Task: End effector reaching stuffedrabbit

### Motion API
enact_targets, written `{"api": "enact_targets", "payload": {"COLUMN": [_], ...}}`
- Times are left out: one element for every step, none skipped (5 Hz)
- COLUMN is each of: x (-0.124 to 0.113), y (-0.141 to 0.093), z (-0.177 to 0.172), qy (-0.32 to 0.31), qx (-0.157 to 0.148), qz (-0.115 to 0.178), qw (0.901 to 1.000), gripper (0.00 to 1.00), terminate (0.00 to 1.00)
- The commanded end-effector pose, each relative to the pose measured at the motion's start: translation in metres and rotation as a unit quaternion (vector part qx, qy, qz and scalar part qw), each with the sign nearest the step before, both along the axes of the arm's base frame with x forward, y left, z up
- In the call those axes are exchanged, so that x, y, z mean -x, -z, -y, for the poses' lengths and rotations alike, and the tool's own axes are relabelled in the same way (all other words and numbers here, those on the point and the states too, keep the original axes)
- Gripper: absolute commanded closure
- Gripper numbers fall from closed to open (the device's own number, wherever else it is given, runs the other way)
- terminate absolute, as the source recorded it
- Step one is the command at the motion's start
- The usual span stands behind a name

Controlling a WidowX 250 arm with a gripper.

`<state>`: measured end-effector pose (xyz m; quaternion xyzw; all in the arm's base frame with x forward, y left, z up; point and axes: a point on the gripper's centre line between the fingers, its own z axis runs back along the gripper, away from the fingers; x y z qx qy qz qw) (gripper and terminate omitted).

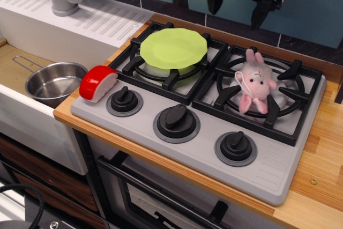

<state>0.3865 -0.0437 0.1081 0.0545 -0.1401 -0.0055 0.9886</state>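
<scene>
Stuffedrabbit on right burner grate, plate on left grate — sushi toy at stove's left edge, pot in sink beyond
</scene>
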Motion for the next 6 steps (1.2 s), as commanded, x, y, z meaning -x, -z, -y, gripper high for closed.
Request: {"api": "enact_targets", "payload": {"x": [0.005, 0.015, 0.023, 0.027, 0.025, 0.021], "y": [0.014, 0.024, 0.037, 0.046, 0.054, 0.061], "z": [0.013, 0.022, 0.033, 0.038, 0.044, 0.052], "qy": [-0.012, -0.020, -0.025, -0.017, -0.008, -0.008], "qx": [0.015, 0.011, 0.010, 0.011, 0.013, 0.022], "qz": [0.023, 0.027, 0.037, 0.045, 0.054, 0.052], "qw": [0.9995, 0.9994, 0.9990, 0.9988, 0.9984, 0.9984], "gripper": [0.00, 0.00, 0.00, 0.00, 0.00, 0.00], "terminate": [0.00, 0.00, 0.00, 0.00, 0.00, 0.00]}}
